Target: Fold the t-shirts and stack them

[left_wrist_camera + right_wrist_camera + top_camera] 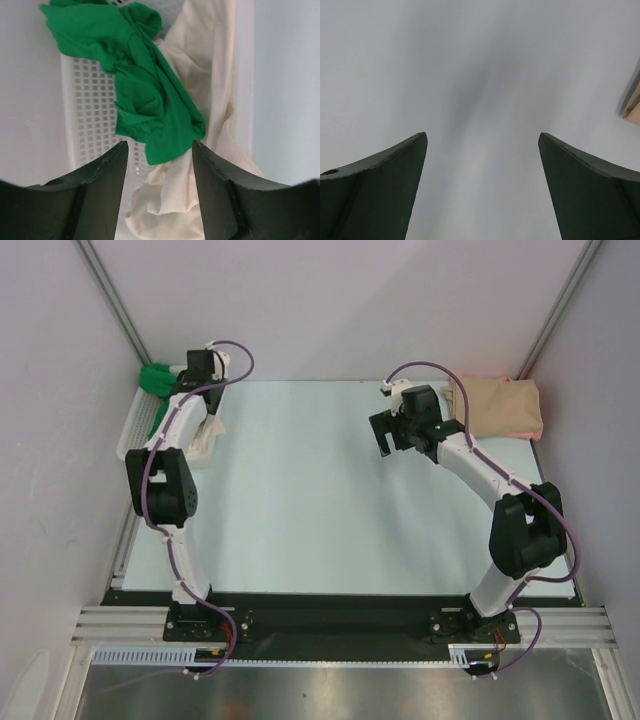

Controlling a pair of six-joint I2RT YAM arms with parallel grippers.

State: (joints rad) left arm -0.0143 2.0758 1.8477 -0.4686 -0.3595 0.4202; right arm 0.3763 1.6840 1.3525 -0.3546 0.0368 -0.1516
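from above, our left arm (160,485) stretches to the far left corner of the desk (320,500), over the basket (133,432) holding the green t-shirt (155,378); the tan t-shirt (500,405) lies folded at the far right corner, beside our bent right arm (490,475). at the left wrist, the left gripper (159,145) stands open, empty, facing the green fabric: we should pinch that alone, sparing the cream cloth (210,100). at the right wrist, the right gripper (482,140) gapes wide, holding nothing.

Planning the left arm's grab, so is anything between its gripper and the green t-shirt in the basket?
Nothing visible does. The open left gripper faces the green t-shirt directly, and the shirt lies on top of the cream cloth in the white mesh basket.
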